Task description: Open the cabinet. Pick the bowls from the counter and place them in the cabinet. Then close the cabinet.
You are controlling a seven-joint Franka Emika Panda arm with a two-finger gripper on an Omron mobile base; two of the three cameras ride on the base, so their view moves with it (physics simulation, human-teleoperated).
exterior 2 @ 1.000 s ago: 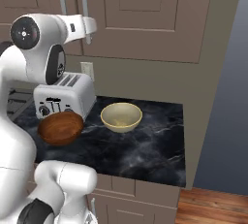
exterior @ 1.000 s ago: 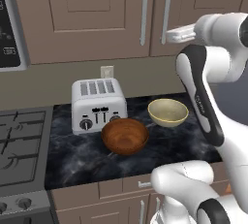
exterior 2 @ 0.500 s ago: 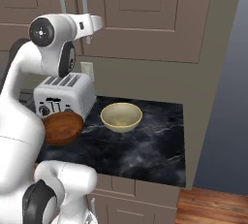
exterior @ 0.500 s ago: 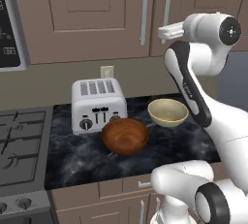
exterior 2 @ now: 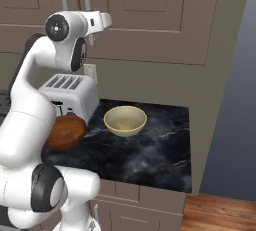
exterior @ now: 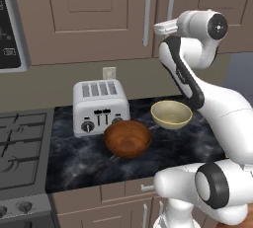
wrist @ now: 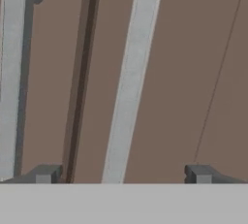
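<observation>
Left base view: we see black counter point(exterior: 197, 148), stove point(exterior: 20, 143) at left. Two bowls: brown bowl point(exterior: 127, 138) near front edge, cream bowl point(exterior: 171, 114) beside it. One toaster point(exterior: 100, 106) behind. Cabinet point(exterior: 99, 15) above, doors shut. Hand view: our gripper point(wrist: 121, 175) faces bar handle point(wrist: 131, 80), fingers wide apart, holding nothing.

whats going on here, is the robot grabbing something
Not yet. The robot's open gripper is raised at the closed cabinet, lined up with the right door's silver handle, which sits between the fingers but isn't gripped. The brown bowl and cream bowl sit untouched on the counter beside the toaster.
</observation>
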